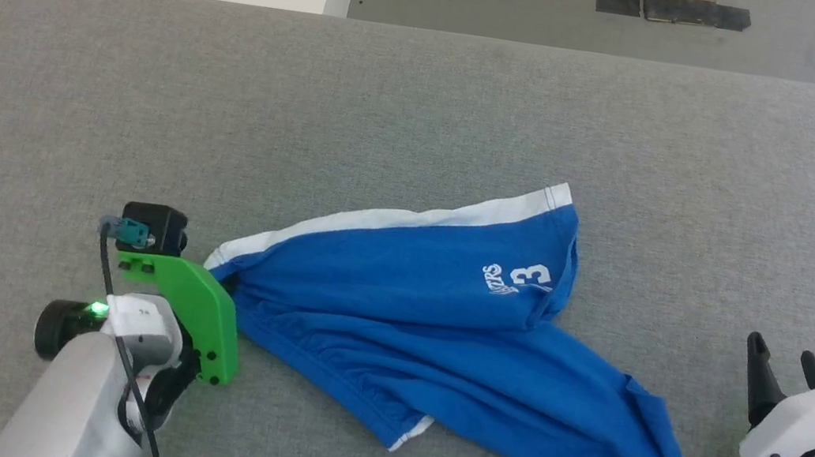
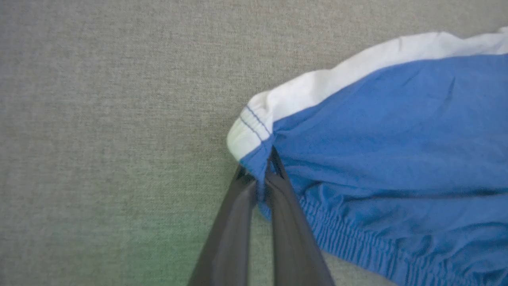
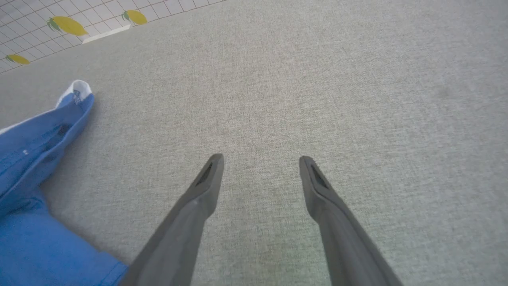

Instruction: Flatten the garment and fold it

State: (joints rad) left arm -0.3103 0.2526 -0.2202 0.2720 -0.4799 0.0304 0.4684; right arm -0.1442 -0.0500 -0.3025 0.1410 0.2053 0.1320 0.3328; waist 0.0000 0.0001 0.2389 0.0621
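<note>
One corner pinched, the rest in a heap

The royal-blue soft-fabric basketball shorts (image 1: pixel 441 329) with white trim lie crumpled at the centre of the grey cloth-covered desk (image 1: pixel 425 103), the printed leg toward 1 o'clock. The left claw (image 2: pixel 262 171), at the heap's 9 o'clock end, is clamped on blue fabric just beside the white band. The right claw (image 1: pixel 784 357), fingers apart, is at the heap's 3 o'clock, near it but not touching

The garment (image 1: pixel 442 321) lies on the table (image 1: pixel 425 103), from the centre to the lower right of the head view. The left gripper (image 2: pixel 260 172) meets the garment's left corner at lower left. The right gripper (image 1: pixel 781 349) stands apart at the lower right edge.
</note>
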